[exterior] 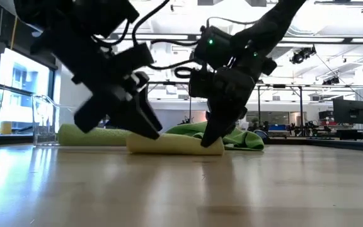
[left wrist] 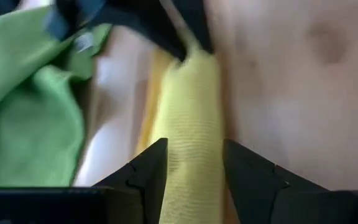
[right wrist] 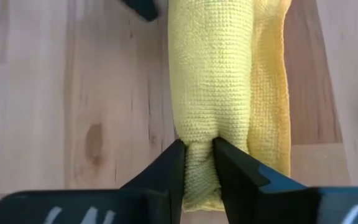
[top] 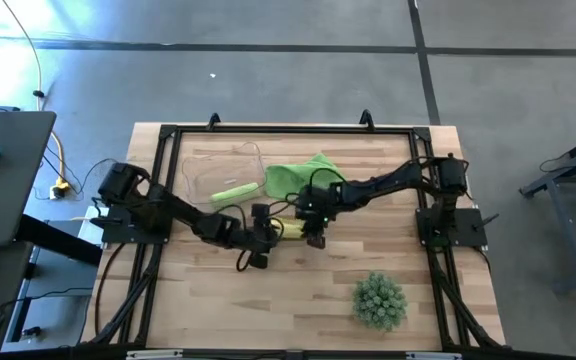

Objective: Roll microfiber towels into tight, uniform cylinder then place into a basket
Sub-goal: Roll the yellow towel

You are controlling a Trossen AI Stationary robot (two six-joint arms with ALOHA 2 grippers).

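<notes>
A yellow towel [top: 290, 230] lies rolled into a cylinder on the table's middle. My left gripper [top: 264, 240] is at the roll's left end and my right gripper [top: 314, 228] at its right end, only the right one shut on it. A lime green towel, rolled [top: 235, 192], lies in the clear basket [top: 208, 165] at the far left. Another lime green towel [top: 298, 175] lies crumpled on the table behind the roll. My left gripper has the roll's left end [left wrist: 191, 158] between its two fingers, which stand part open at its two long sides. The fingers slant down from the left and point along the roll. The roll lies on the table [exterior: 175, 145]. My right gripper pinches the roll's right end [right wrist: 199, 155] between its two fingers, and the cloth is dented in there. The fingers slant down from the right and point along the roll. The roll lies on the table, with a loose edge [right wrist: 269, 93] lying flat beside it.
A spiky green ball-shaped plant [top: 380, 300] stands near the front right. A black frame [top: 288, 130] runs around the wooden tabletop. Bare wood lies in front of the roll [exterior: 181, 189].
</notes>
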